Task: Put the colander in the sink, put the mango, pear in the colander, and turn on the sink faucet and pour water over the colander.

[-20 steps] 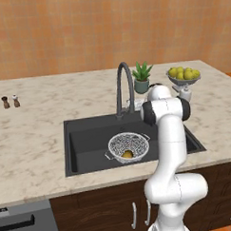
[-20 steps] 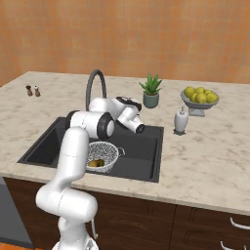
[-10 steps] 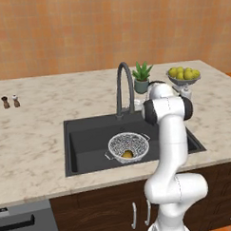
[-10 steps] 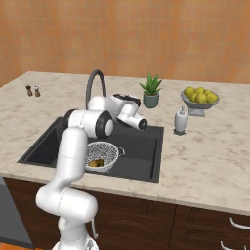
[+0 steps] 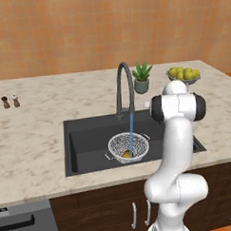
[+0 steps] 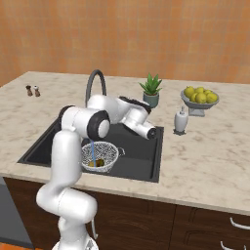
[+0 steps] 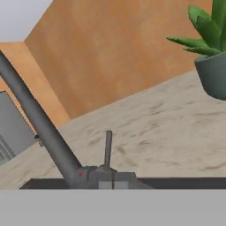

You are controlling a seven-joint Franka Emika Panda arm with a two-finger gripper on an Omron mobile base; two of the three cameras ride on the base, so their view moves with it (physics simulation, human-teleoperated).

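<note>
The colander [image 5: 129, 147] [image 6: 100, 156] sits in the dark sink [image 5: 82, 138] [image 6: 49, 144]. A yellowish lump of fruit [image 5: 126, 155] [image 6: 99, 162] lies in it, and I cannot tell the mango from the pear. A thin blue stream of water [image 5: 130, 133] [image 6: 93, 152] falls from the sink faucet [image 5: 123, 83] [image 6: 95, 80] into the colander. In the hand view my gripper [image 7: 112, 183] is shut, right in front of the faucet's base, whose thin lever [image 7: 108, 148] stands upright. Nothing is held.
A potted plant [image 5: 142, 78] [image 6: 151, 90] [image 7: 212, 57] stands behind the sink. A footed bowl of yellow fruit [image 5: 183, 75] [image 6: 199, 97] and a soap dispenser [image 6: 181, 120] are to its right. Two small shakers [image 5: 10, 101] [image 6: 32, 91] stand far left.
A blue stream of water now runs from the faucet into the colander; earlier there was none. The hand shifted slightly by the faucet's base.
</note>
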